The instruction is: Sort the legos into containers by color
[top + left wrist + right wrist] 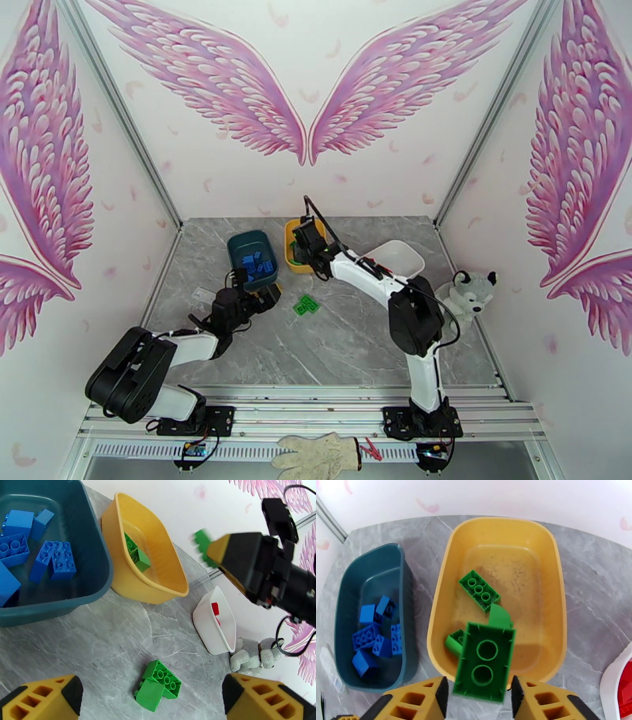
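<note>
Evidently mid-drop: my right gripper [478, 687] hung over the yellow tub's [553, 598] near rim, a green brick [484, 661] between its fingers, clamped or loosed I couldn't tell. Next, the green pair [306, 305] mid-table needed fetching.

- left arm [138, 371]: bulky black joint housings; short white links between them
- right arm [363, 276]: slim white links; black joint housings; thin black cable [320, 217] along it
- left gripper [152, 689], right gripper [478, 689]: yellow fingers [43, 697] with triangular lattice cut-outs; black inner pads
- black base plates [415, 422] bolted to silver rails
</note>
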